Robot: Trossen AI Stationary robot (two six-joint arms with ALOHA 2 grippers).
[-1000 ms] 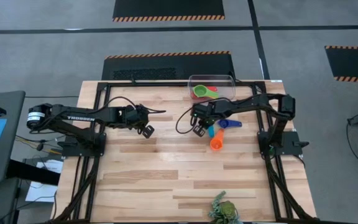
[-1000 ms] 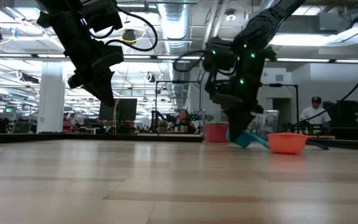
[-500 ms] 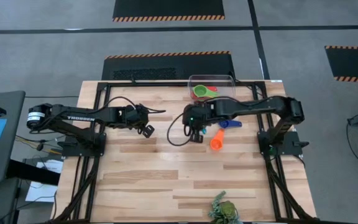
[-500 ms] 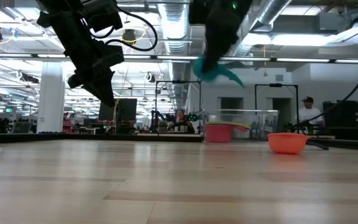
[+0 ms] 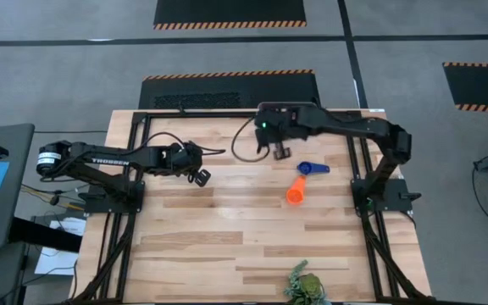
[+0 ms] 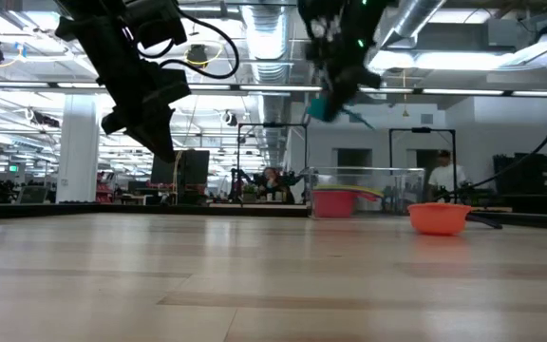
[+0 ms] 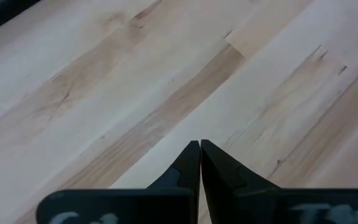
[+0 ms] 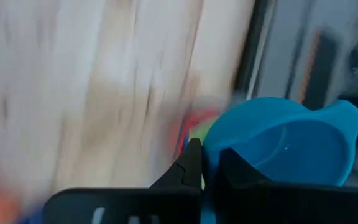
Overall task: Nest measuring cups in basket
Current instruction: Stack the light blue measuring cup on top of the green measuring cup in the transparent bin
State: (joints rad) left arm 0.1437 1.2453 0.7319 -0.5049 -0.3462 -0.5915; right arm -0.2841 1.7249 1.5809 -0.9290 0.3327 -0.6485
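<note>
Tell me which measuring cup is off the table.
The light blue cup, pinched in the right gripper's fingers; the orange and dark blue ones lie on the wood.

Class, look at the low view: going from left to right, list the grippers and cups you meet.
Left gripper → right gripper, raised, holding the light blue cup → red cup → orange cup.

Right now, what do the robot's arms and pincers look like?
Both arms are dark, thin and jointed. The left arm has white lettering along its side and a white round cap at its elbow end. Black cables loop off each arm. The right arm shows a small green light. The left pincer has two dark, pointed fingers.
</note>
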